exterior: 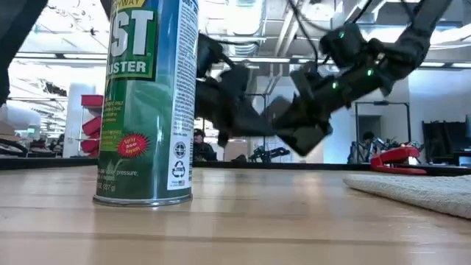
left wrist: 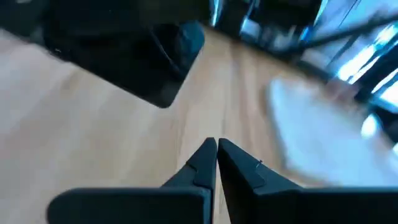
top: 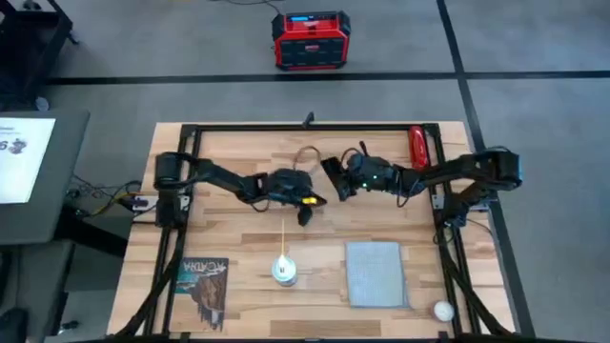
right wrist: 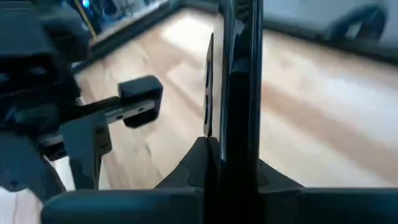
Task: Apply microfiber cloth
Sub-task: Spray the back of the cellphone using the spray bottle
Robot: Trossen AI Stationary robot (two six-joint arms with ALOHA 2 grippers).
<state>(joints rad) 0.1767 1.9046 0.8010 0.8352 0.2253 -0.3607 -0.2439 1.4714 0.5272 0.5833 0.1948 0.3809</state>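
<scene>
The pale blue-grey microfiber cloth (top: 375, 273) lies flat on the table at the near right, and no gripper touches it; it also shows in the low view (exterior: 419, 188) and the left wrist view (left wrist: 311, 134). My right gripper (top: 341, 181) hovers over the table's middle, shut on a black phone (top: 334, 176). My left gripper (top: 305, 213) hangs just left of it with its fingers shut (left wrist: 216, 152) on nothing. The phone shows as a dark slab (left wrist: 143, 62) ahead of the left fingers. My right gripper pinches the black phone between its two fingers at one end (right wrist: 233, 149); the phone runs on edge straight out from the fingers (right wrist: 239, 68). It is lifted clear of the table (exterior: 302, 136) and tilted.
A green spray can (top: 284, 270) stands upright near the front middle, left of the cloth. A dark printed booklet (top: 203, 286) lies at the near left, a white ball (top: 443, 310) at the near right corner, a red tool (top: 417, 146) at the far right.
</scene>
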